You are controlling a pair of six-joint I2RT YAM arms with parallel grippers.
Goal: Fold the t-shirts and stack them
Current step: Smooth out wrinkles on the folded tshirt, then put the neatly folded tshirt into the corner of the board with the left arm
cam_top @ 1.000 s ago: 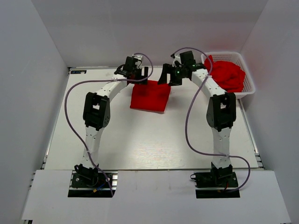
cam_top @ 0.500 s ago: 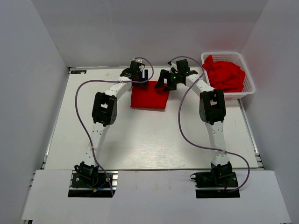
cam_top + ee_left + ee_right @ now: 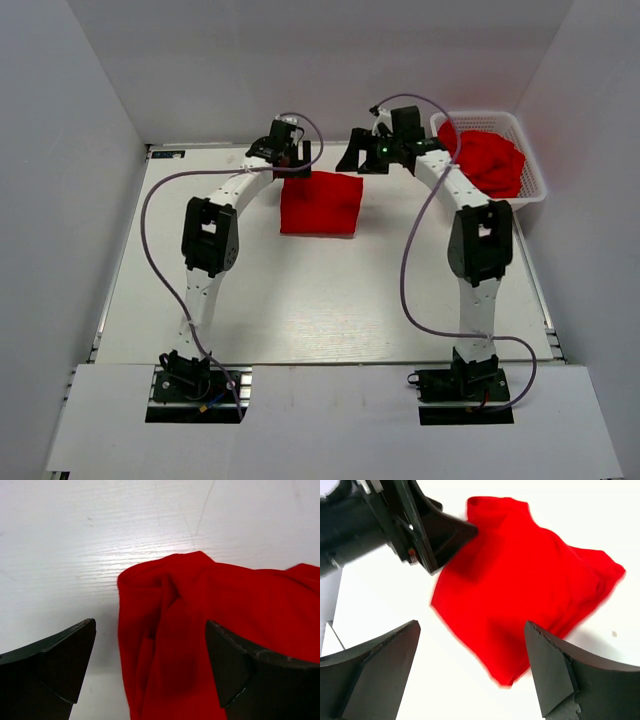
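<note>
T-shirt, folded into a soft red square, lies flat on the white table, far middle. At its left corner we see the left gripper spread wide, holding nothing (its wrist view alone shows wrinkled folds). The right gripper, also spread, hovers at the right corner. More t-shirts fill the white lattice basket, visible only from above.

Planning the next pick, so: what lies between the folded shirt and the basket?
In the top view, only the right arm hangs over the gap between folded shirt and basket; the table beneath shows bare.
</note>
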